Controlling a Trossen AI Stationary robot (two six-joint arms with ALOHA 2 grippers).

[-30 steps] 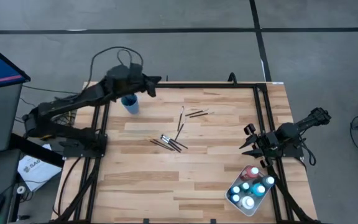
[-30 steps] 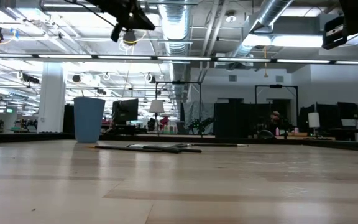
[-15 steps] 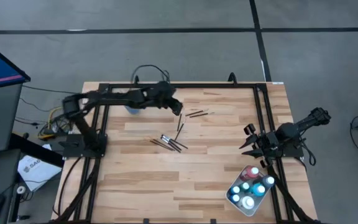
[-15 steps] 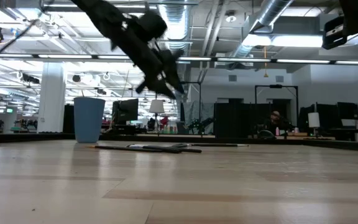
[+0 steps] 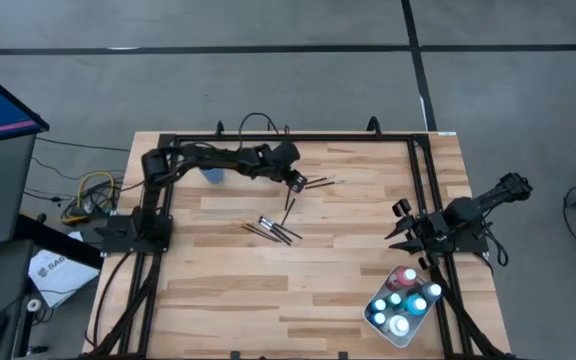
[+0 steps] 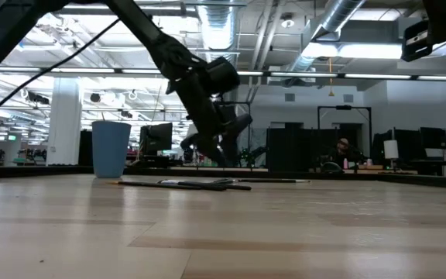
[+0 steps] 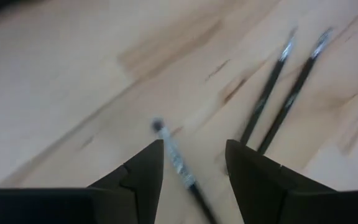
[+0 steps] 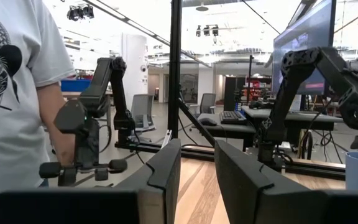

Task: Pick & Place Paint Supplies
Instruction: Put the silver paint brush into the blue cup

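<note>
While the left gripper (image 7: 192,163) hovers with fingers parted, a paintbrush (image 7: 178,163) lies lengthwise between them.

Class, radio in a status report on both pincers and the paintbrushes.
Left pincer open, above one paintbrush. Right pincer idle at the table's right edge, holding nothing. Paint bottles in the white tray. Nothing blocking.

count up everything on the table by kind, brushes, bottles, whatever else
paintbrushes: at least 6 (the cluster is too tight to count exactly)
paint bottles: about 7, packed together in the tray
white tray: 1
blue cup: 1
total: about 15
</note>
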